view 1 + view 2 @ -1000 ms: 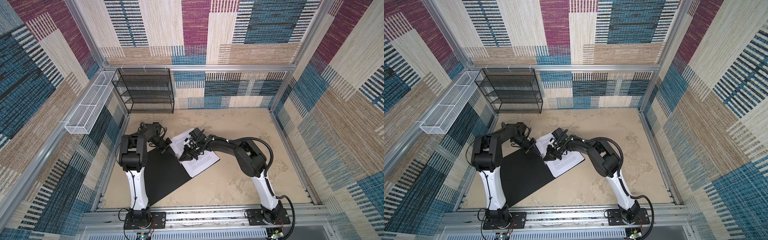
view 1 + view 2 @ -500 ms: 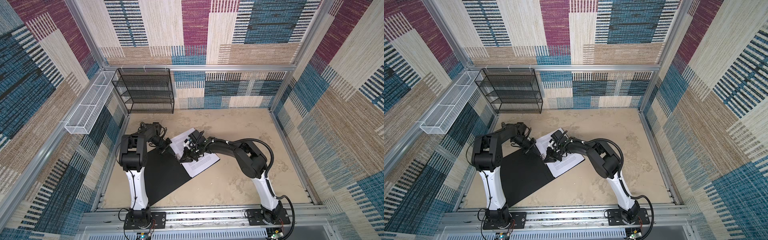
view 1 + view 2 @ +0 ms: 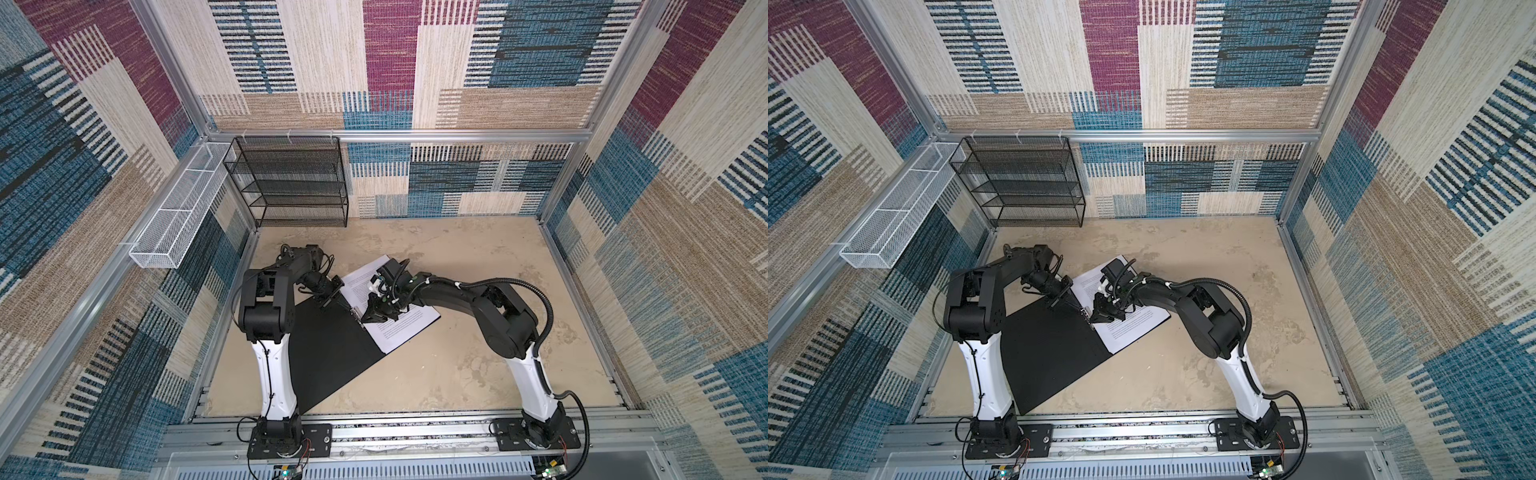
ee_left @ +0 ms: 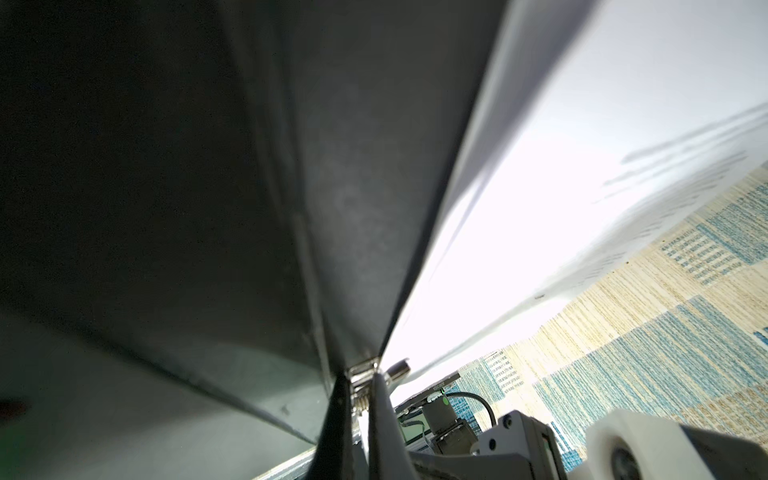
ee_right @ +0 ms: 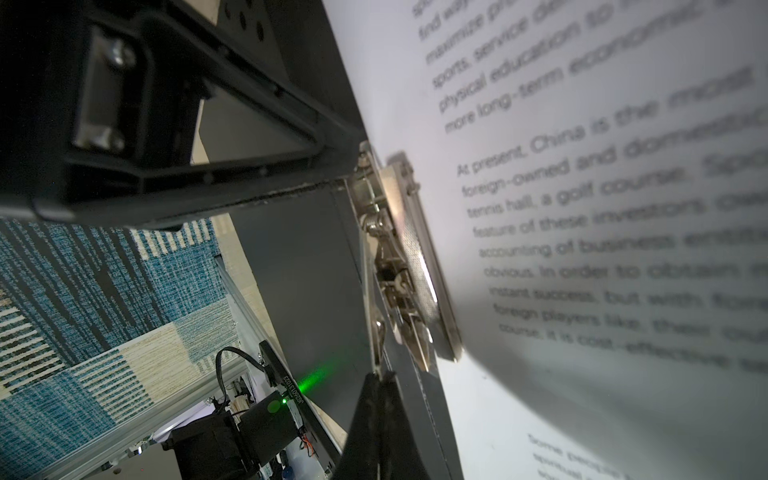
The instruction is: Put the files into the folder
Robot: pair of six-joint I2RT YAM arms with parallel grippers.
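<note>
flat folder lies open, black inside up, on the beige tabletop, lower centre-left in both top views. white printed paper sheets lie on its right half, just right of frame centre. The metal clip bar at the spine rests on their edge. left gripper: closed on the clip's upper end, metal between its tips in the left wrist view. right gripper: fully closed, holding nothing, tip touching the clip's lower lever end. The two grippers are just beside each other.
</note>
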